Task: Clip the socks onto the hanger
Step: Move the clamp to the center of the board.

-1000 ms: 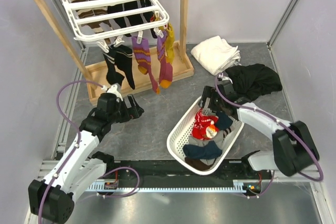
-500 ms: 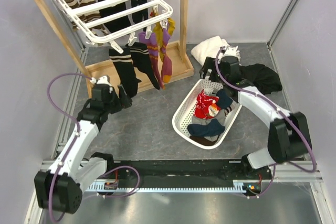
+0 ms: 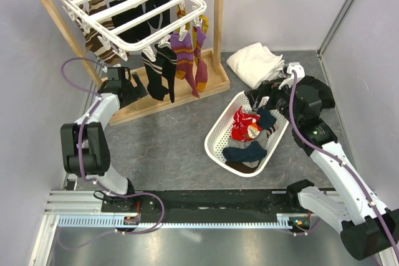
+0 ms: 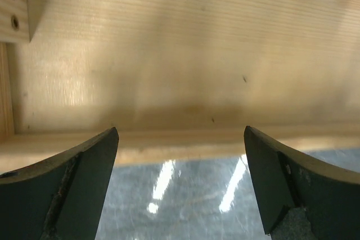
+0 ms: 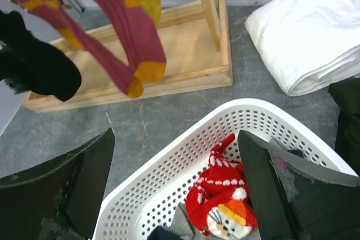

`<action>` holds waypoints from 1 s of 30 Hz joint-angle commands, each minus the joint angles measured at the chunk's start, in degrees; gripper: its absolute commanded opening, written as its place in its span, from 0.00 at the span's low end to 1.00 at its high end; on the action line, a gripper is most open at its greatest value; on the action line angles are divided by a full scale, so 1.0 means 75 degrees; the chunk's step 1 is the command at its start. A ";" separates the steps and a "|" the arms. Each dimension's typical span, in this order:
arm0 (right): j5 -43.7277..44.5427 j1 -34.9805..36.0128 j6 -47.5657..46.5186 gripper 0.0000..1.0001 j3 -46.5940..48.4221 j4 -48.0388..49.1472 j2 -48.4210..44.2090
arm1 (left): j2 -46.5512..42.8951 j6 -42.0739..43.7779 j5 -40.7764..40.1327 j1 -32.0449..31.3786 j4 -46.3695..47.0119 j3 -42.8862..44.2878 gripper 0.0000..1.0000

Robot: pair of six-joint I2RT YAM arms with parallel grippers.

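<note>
Left arm has swung off the open floor to the stand's base, the hanger has tipped and swung, and the right arm has risen higher above the basket, which slid a bit toward the far side. Left gripper (image 3: 126, 86) now noses at the stand (image 3: 206, 82). Its jaws are spread wide with nothing between them, and its wrist view shows only bare wood tray and lip. Hanger (image 3: 140, 10) hangs tilted from the stand's top bar, up and right of that gripper, with hung socks (image 3: 181, 54) already pegged along its near edge. Basket (image 3: 215, 130) sits mid-floor, right of the stand and well apart from the left arm. Red socks (image 3: 243, 132) lie bunched in it on top of the pile, a grey sock (image 3: 234, 166) partly under darker ones nearer the robot. Right gripper (image 3: 265, 96) hovers over the basket's far right rim, jaws spread wide and holding nothing. From its wrist view the red socks sit below and just ahead, right of centre and partly behind the right finger, long axis running away from the camera, so the jaws would straddle them crosswise. Right arm is clearly nearer, so the pick looks like its job: drop down and slightly forward. Towel (image 3: 255, 63) and black cloth (image 3: 318, 91) lie beyond the basket, not task items.
</note>
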 commanded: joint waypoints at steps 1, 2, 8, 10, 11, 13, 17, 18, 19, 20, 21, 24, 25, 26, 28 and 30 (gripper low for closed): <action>-0.0349 -0.0011 -0.0243 0.98 -0.0247 -0.0471 -0.0359 | 0.0790 0.0395 0.0011 0.0038 0.0156 0.0500 0.99; -0.0372 -0.0012 -0.0255 0.98 -0.0282 -0.0529 -0.0464 | 0.0851 0.0371 0.0104 0.0027 0.0121 0.0523 0.99; -0.0396 0.0000 -0.0313 0.98 -0.0435 -0.0600 -0.0664 | 0.0782 0.0126 0.0656 0.0003 -0.0184 0.0102 0.98; -0.0396 -0.0012 -0.0313 0.98 -0.0435 -0.0600 -0.0699 | 0.0723 0.0102 0.0866 -0.0032 -0.0324 -0.0109 0.98; -0.0396 0.0012 -0.0302 0.98 -0.0424 -0.0589 -0.0769 | 0.0688 0.0020 0.0925 -0.0044 -0.0395 -0.0167 0.98; -0.0396 0.0000 -0.0290 0.98 -0.0423 -0.0624 -0.0840 | 0.0571 -0.0050 0.1089 -0.0137 -0.0419 -0.0460 0.98; -0.0384 0.0000 -0.0290 0.98 -0.0435 -0.0694 -0.1074 | 0.0453 -0.0284 0.1312 -0.0452 -0.0465 -0.0917 0.99; -0.0373 -0.0011 -0.0302 0.98 -0.0458 -0.0729 -0.1121 | 0.0430 -0.0343 0.1463 -0.0512 -0.0500 -0.1046 0.98; -0.0326 0.0000 -0.0302 0.98 -0.0470 -0.0741 -0.1168 | 0.0279 -0.0413 0.1511 -0.0640 -0.0536 -0.1128 0.98; -0.0302 -0.0011 -0.0290 0.98 -0.0494 -0.0776 -0.1261 | 0.0138 -0.0553 0.1523 -0.0746 -0.0536 -0.1222 0.98; -0.0279 0.0000 -0.0290 0.98 -0.0505 -0.0776 -0.1320 | -0.0003 -0.0613 0.1500 -0.0851 -0.0536 -0.1397 0.98; -0.0290 -0.0011 -0.0220 0.98 -0.0517 -0.0788 -0.1508 | -0.0682 -0.0870 0.1336 -0.1285 -0.0524 -0.1725 0.98; -0.0314 0.0012 -0.0231 0.98 -0.0506 -0.0788 -0.1543 | -0.1078 -0.0964 0.1347 -0.1472 -0.0524 -0.1819 0.98; -0.0314 -0.0011 -0.0220 0.98 -0.0494 -0.0834 -0.1613 | -0.1245 -0.1150 0.1336 -0.1566 -0.0524 -0.1913 0.98; -0.0337 0.0000 -0.0231 0.98 -0.0494 -0.0881 -0.1660 | -0.1573 -0.1315 0.1254 -0.1916 -0.0501 -0.2171 0.99; -0.0384 -0.0011 -0.0196 0.98 -0.0494 -0.0917 -0.1754 | -0.1948 -0.1550 0.1207 -0.2140 -0.0489 -0.2429 0.99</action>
